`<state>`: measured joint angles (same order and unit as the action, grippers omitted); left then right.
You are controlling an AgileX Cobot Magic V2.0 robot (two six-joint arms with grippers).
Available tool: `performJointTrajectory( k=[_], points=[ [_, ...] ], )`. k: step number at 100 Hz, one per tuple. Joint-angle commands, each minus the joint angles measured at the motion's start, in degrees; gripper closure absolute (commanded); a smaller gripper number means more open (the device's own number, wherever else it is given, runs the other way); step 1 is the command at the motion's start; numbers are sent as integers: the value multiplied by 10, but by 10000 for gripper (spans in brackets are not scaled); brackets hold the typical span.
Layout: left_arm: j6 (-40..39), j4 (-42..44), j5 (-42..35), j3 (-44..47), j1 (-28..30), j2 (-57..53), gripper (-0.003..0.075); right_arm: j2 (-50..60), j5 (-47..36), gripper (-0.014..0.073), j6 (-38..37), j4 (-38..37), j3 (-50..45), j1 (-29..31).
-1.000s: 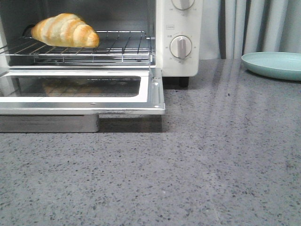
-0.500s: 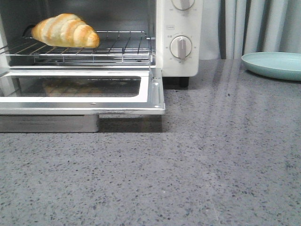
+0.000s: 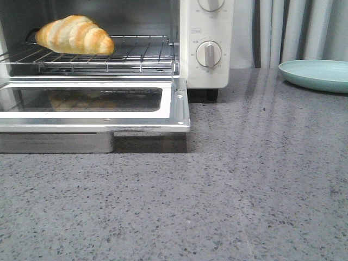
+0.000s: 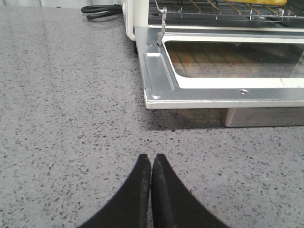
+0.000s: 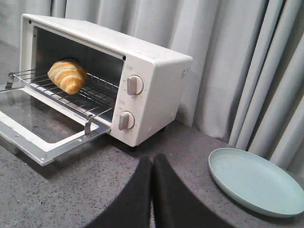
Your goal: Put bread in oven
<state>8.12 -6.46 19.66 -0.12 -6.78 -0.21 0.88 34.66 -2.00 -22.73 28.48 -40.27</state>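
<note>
The bread (image 3: 75, 35), a golden-brown striped croissant, lies on the wire rack (image 3: 136, 54) inside the white oven (image 3: 206, 70), at the rack's left. The oven door (image 3: 176, 106) is dropped open and flat. The bread also shows in the right wrist view (image 5: 68, 76) and as a sliver in the left wrist view (image 4: 266, 2). My left gripper (image 4: 151, 159) is shut and empty, low over the counter in front of the door's left corner. My right gripper (image 5: 152, 160) is shut and empty, right of the oven. Neither gripper shows in the front view.
A pale green plate (image 3: 318, 73) sits on the grey speckled counter (image 3: 244, 190) at the back right, near the right gripper (image 5: 254, 183). Grey curtains (image 5: 228, 57) hang behind. A black cable (image 4: 102, 9) lies left of the oven. A metal tray (image 3: 54, 142) sits under the door.
</note>
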Motion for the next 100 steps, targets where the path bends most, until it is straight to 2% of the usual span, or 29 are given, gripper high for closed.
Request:
performJointTrajectory(
  k=[1,79,87,100],
  points=[
    [-2,-11,-27,15,1,-17,741,-14,-40,643,-1,-9,12,4],
    [-2,-11,-27,15,1,-17,741,-14,-37,643,-1,-9,12,4],
    [-2,-11,-27,15,1,-17,741,-14,1,643,-1,-55,3,4],
    [-2,-11,-27,15,1,-17,741,-20,-97,643,-22,-59,-51,37]
  ],
)
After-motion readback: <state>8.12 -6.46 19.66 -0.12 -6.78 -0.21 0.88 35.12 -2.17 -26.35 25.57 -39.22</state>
